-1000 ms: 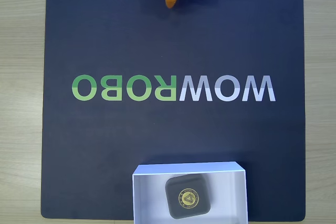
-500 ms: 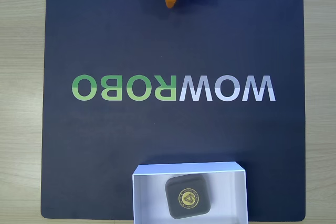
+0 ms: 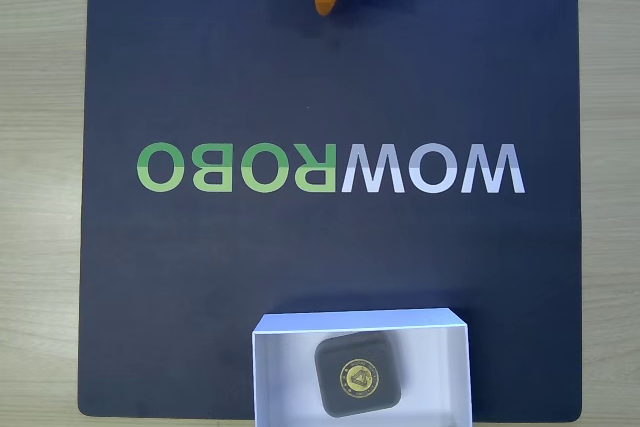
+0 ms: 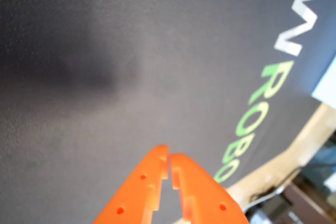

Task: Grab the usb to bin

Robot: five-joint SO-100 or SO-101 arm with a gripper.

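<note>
The usb (image 3: 360, 375) lies inside the bin (image 3: 272, 377) on the mat (image 3: 200, 267).

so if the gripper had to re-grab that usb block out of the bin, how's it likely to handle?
The usb looks like a stiff, flat block, so it probably won't flex or roll. Its rounded corners and smooth-looking face may let it slip. It lies flat in the bin, clear of the walls, so the fingers should fit around it.
</note>
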